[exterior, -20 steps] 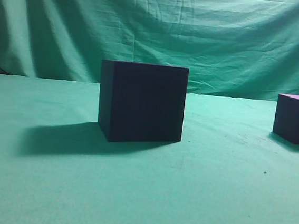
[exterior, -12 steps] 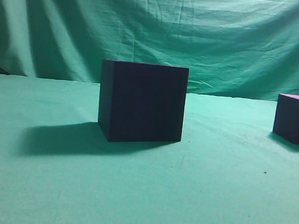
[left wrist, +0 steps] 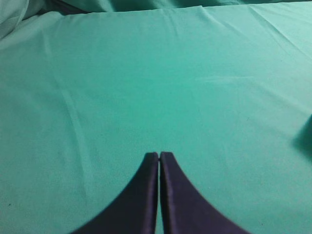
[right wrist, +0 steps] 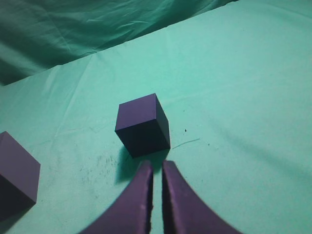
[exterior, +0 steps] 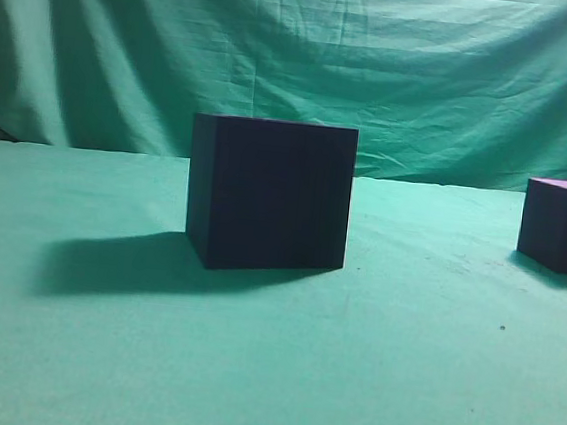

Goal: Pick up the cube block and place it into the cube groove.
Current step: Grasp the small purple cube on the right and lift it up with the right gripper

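The cube block (exterior: 563, 226), small and dark purple with a lighter top, sits on the green cloth at the right edge of the exterior view. The cube groove (exterior: 270, 193), a large near-black box, stands in the middle. No gripper shows in the exterior view. In the right wrist view the cube block (right wrist: 142, 124) lies just beyond my right gripper (right wrist: 157, 165), whose fingers are nearly together and hold nothing. The cube groove (right wrist: 17, 173) shows at the left edge. My left gripper (left wrist: 159, 155) is shut and empty over bare cloth.
A green cloth (exterior: 268, 372) covers the table, and a green curtain (exterior: 299, 53) hangs behind it. The box casts a shadow (exterior: 118, 262) to its left. A dark shadow patch (left wrist: 304, 136) shows at the right edge of the left wrist view.
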You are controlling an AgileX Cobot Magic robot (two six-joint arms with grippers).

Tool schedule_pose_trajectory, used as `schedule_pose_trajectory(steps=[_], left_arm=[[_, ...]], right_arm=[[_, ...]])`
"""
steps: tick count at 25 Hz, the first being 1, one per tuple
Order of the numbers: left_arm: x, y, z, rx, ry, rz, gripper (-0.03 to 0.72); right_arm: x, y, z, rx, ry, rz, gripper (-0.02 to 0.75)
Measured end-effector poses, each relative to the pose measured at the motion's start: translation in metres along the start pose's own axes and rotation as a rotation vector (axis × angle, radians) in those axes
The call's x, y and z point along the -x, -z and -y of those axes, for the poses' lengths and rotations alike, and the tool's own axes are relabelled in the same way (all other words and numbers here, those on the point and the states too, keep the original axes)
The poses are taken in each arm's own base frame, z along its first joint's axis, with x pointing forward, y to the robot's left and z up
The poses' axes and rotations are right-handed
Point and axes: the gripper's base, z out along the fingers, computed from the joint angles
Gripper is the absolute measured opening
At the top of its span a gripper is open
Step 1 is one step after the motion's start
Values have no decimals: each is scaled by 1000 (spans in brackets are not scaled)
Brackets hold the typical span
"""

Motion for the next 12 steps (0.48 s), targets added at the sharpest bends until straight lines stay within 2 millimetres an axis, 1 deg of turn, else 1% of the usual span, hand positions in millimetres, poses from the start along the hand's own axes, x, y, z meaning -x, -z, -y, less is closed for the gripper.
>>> schedule_pose_trajectory(steps=[7,9,12], left_arm=[[0,0,0,0,0,0,0],[0,0,0,0,0,0,0],[0,0,0,0,0,0,0]], right_arm=[[1,0,0,0,0,12,48],[6,0,0,1,0,69,48],[26,4,0,3,0,286,48]])
